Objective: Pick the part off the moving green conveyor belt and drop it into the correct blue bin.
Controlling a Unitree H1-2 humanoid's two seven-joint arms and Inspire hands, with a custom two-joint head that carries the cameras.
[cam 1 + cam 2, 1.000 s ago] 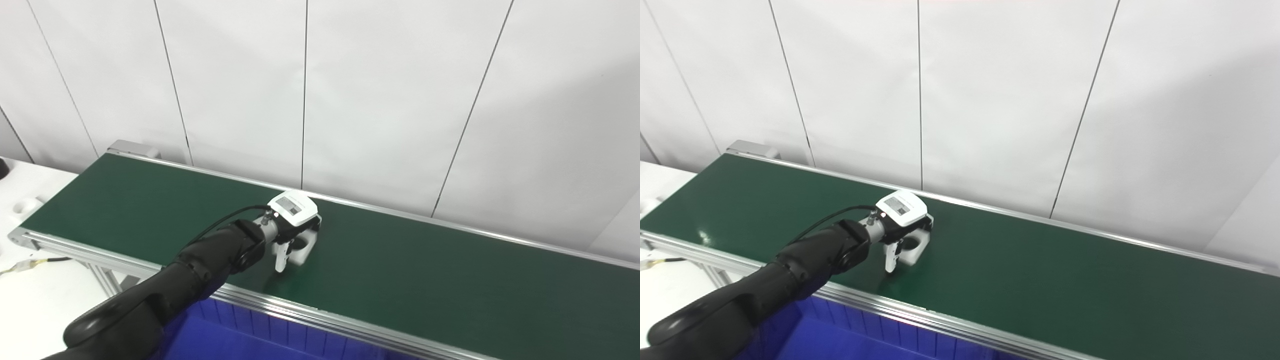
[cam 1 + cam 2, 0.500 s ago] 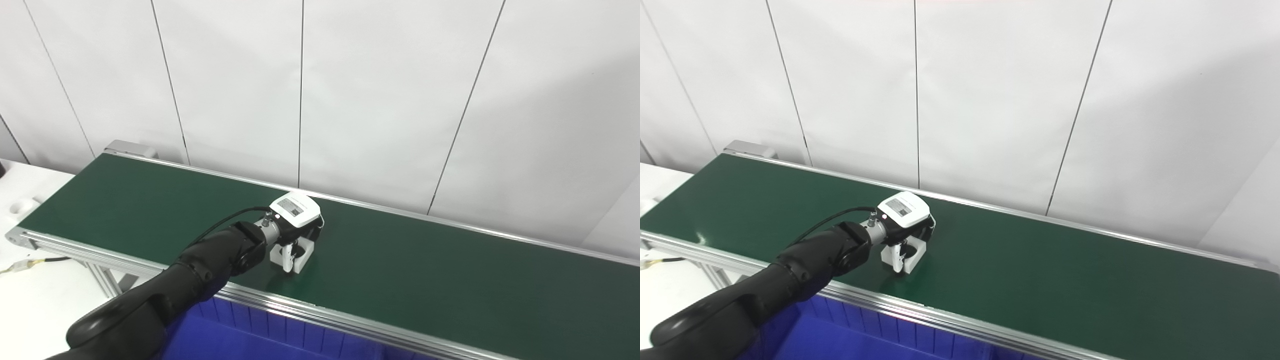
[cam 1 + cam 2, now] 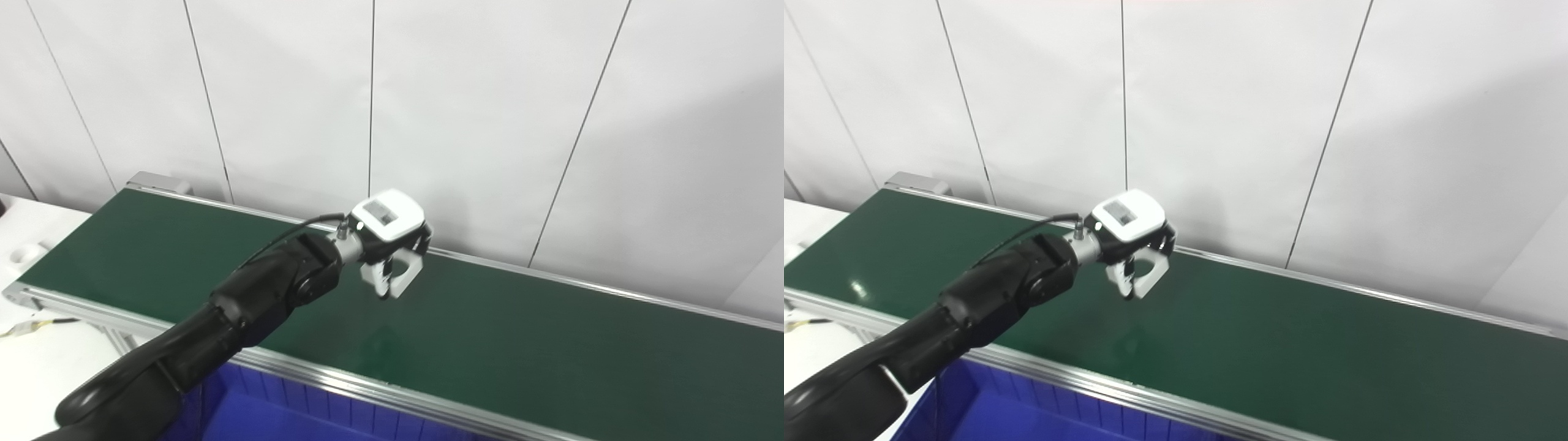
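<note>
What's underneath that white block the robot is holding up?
Under the white part, held in the left hand, lies only bare green belt with a faint reflection. The blue bin sits nearer, mostly hidden below the belt's rail.

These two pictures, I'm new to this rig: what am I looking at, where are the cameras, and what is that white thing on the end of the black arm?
Both pictures come from two cameras side by side on the robot's head, so they show one scene from slightly different spots. The black arm entering from the lower left is the robot's left arm. Its left hand has a white casing on its back and fingers below. Those fingers are closed on a small white part with a round hole through it, held in the air above the green conveyor belt. Nothing else lies on the visible belt. Below the belt's near rail is a blue bin, where a part gets dropped. Behind is a white panelled wall. The right hand is not in view.
</note>
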